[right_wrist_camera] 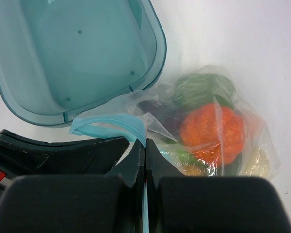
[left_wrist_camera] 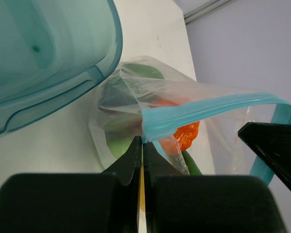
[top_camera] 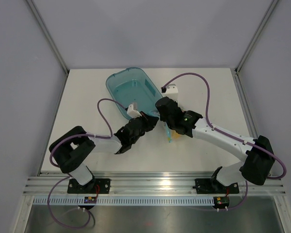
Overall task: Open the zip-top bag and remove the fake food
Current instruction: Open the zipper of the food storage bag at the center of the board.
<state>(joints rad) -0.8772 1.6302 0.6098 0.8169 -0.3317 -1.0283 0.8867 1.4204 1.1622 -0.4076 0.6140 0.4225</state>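
The left tool [left_wrist_camera: 142,145] and right tool [right_wrist_camera: 145,145] each clamp the bag's [left_wrist_camera: 117,127] zip strip [left_wrist_camera: 208,108] — an uneven pull could slip it free.

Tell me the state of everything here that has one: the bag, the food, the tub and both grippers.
bag: on the table, pinched at its zip strip by both grippers; strip bowed, unclear whether the zip has parted.
food: all inside the bag.
tub: empty, open side up.
left gripper: shut on the bag's zip strip.
right gripper: shut on the bag's zip strip.
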